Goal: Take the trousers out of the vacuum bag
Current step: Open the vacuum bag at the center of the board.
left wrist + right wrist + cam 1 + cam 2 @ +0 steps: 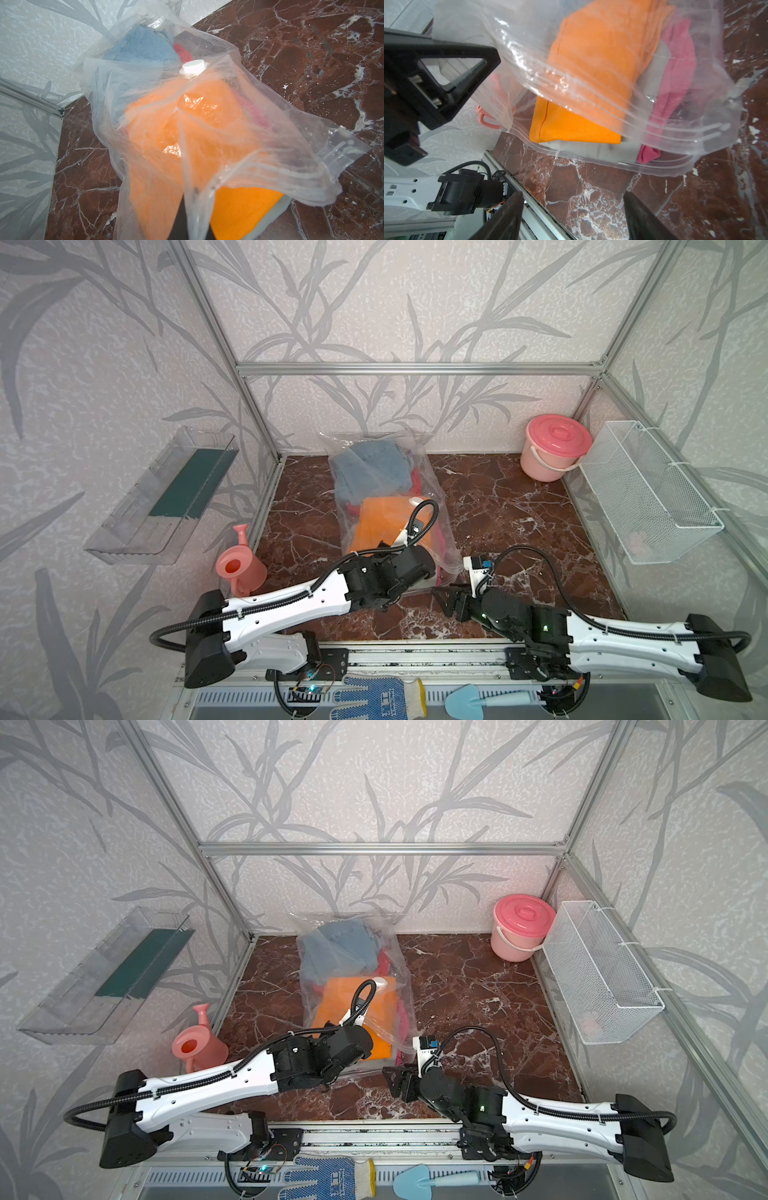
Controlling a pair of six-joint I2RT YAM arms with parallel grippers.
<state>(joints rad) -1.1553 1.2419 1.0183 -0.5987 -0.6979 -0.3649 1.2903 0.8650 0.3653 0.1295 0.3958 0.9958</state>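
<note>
At the near side the right gripper [572,196] holds its fingers [502,222] well apart with nothing between them, just before the mouth of the vacuum bag [432,497], whose upper film the left gripper [194,199] pinches tightly, while the trousers [374,522] lie inside it, stretching toward the far wall [478,423].

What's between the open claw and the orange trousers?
In the right wrist view, bare marble floor, then the bag's clear zip edge, lie between the right claw and the orange trousers.
</note>
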